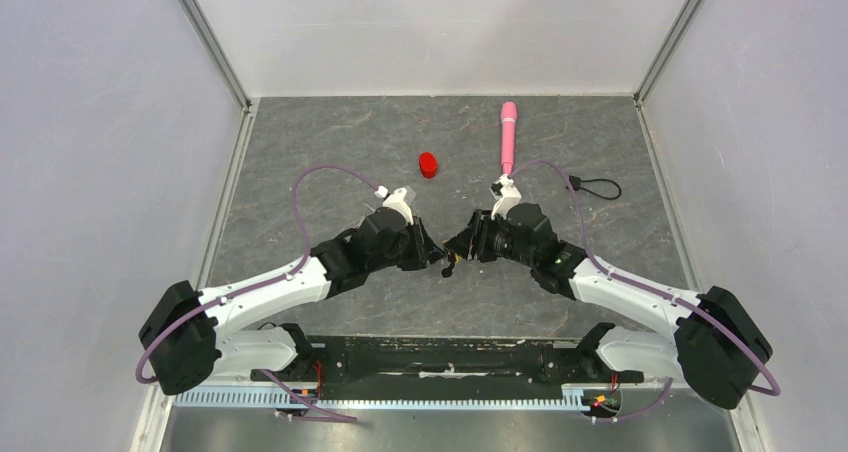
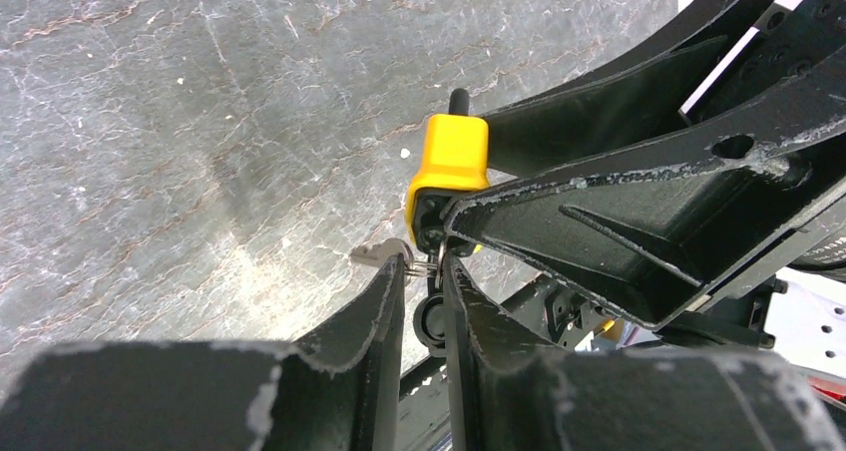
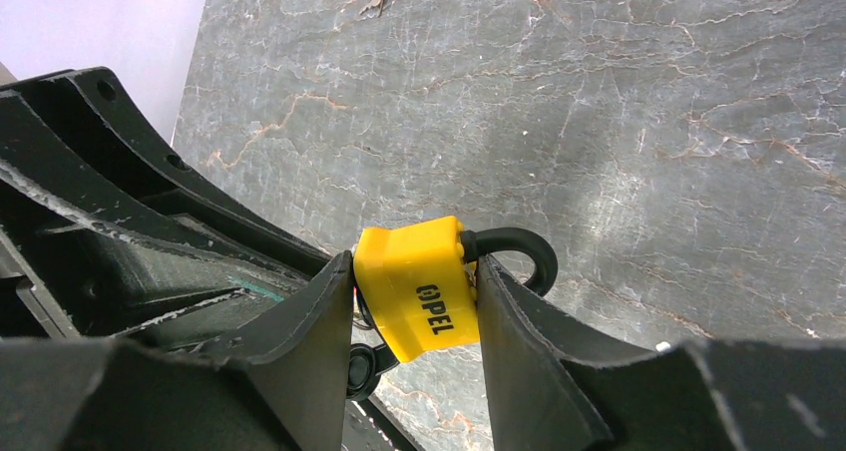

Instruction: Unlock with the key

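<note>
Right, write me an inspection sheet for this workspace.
Surface: grey veined table.
Job's things: yellow padlock; key at the end opposite its shackle.
Clutter: small red object and pink stick, far side.
Pincers: right pincer shut on the padlock; left pincer either side of the key, grip unclear.
Cables: purple cables along both arms; black cord looped on the table's right.
Surroundings: white walls on three sides.

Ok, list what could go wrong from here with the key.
1. The key sits only at the tips of the left gripper; it could slip or twist aside when turned.
2. The right gripper pinches the padlock by its smooth sides, so turning force may rotate it.
</note>
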